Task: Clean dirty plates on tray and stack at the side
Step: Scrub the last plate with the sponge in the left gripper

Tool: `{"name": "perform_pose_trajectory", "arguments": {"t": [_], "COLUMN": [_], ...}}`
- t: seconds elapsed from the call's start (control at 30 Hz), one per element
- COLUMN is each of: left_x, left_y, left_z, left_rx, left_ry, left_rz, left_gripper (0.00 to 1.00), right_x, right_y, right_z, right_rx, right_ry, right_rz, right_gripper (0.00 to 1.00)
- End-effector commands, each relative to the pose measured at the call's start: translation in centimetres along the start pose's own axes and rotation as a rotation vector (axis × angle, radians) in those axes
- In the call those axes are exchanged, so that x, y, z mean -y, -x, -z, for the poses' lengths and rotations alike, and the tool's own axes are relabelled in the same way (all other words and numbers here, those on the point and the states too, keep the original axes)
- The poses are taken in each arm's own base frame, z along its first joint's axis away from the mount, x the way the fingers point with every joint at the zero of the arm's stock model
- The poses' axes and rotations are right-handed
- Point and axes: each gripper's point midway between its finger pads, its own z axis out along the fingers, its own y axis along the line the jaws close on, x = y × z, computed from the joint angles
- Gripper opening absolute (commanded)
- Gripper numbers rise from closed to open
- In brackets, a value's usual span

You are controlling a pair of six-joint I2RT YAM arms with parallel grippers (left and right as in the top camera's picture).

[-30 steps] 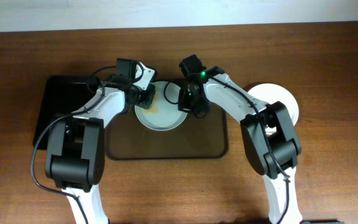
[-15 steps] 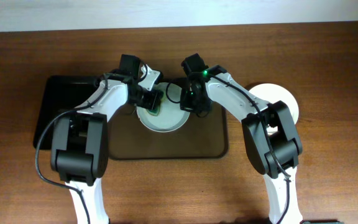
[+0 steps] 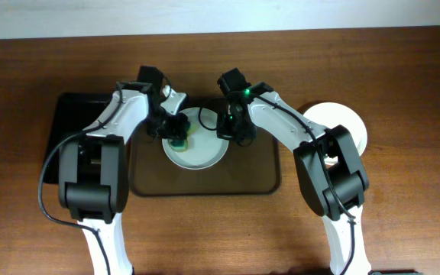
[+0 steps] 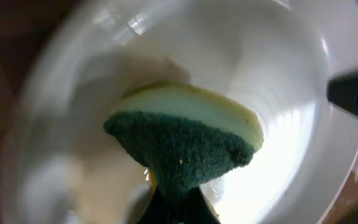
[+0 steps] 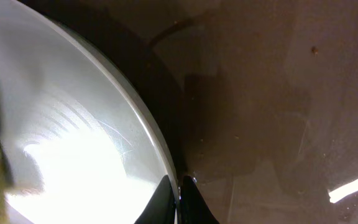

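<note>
Across the dark wooden table [image 3: 403, 229], the large brown rectangular tray [image 3: 205, 179] with its low raised rim lay at the centre. A smaller glossy black tray [image 3: 71, 122] sat just beside its left edge. One round, shallow, glossy white plate [image 3: 201, 153] sat on the far half of the brown tray. A second white plate [image 3: 350, 126] rested off the tray at the right, partly under the right arm; whether others lay beneath it could not be told.

The left gripper [image 3: 176, 136] was clamped on a green-and-yellow scouring sponge [image 4: 185, 143], whose yellow side seemed to meet the plate's well left of the middle. The right gripper [image 5: 179, 199] pinched the plate's right rim, a finger on each side of the edge.

Scrubbing appeared to be the step in hand. Doing it well called for a flat sponge, modest pressure and sweeps through the middle. The right grip needed to hold firm so that the slick plate neither slid nor tipped. Blur in the left wrist view hid any remaining smears.
</note>
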Motion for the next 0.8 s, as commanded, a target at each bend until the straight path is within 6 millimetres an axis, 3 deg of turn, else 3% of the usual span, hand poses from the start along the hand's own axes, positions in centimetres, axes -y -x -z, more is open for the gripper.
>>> {"name": "perform_pose_trajectory", "arguments": {"t": [0.0, 0.07, 0.13, 0.23, 0.3, 0.4, 0.5, 0.6, 0.7, 0.77], "left_x": [-2.2, -3.0, -2.8, -0.3, 2.5, 5.2, 3.7, -1.0, -4.0, -3.5], "left_y": [4.6, 6.9, 7.9, 6.5, 5.3, 5.7, 6.9, 7.5, 5.4, 2.7], "left_z": [0.7, 0.6, 0.5, -0.8, -0.9, 0.0, 0.2, -0.3, -0.3, -0.2], "left_rx": [0.179, 0.266, 0.297, 0.226, 0.188, 0.221, 0.269, 0.269, 0.187, 0.07], "left_ry": [-0.001, 0.044, 0.072, 0.019, -0.135, -0.31, -0.242, 0.035, 0.193, 0.178], "left_rz": [-0.022, -0.065, -0.093, -0.11, -0.103, -0.121, -0.136, -0.114, 0.066, 0.113], "left_gripper": [0.01, 0.01, 0.0, 0.01, 0.01, 0.01, 0.01, 0.0, 0.01, 0.0], "right_x": [0.7, 0.7, 0.7, 0.7, 0.7, 0.7, 0.7, 0.7, 0.7, 0.7], "right_y": [0.1, 0.1, 0.1, 0.1, 0.1, 0.1, 0.1, 0.1, 0.1, 0.1], "right_z": [-0.4, -0.4, -0.4, -0.4, -0.4, -0.4, -0.4, -0.4, -0.4, -0.4], "right_rx": [0.006, 0.006, 0.006, 0.006, 0.006, 0.006, 0.006, 0.006, 0.007, 0.007], "right_ry": [-0.029, -0.029, -0.03, -0.03, -0.03, -0.03, -0.029, -0.03, -0.029, -0.029], "right_rz": [-0.014, -0.014, -0.014, -0.012, -0.01, -0.01, -0.01, -0.011, -0.01, -0.01], "right_gripper": [0.04, 0.04, 0.04, 0.04, 0.04, 0.04, 0.04, 0.04, 0.04, 0.04]}}
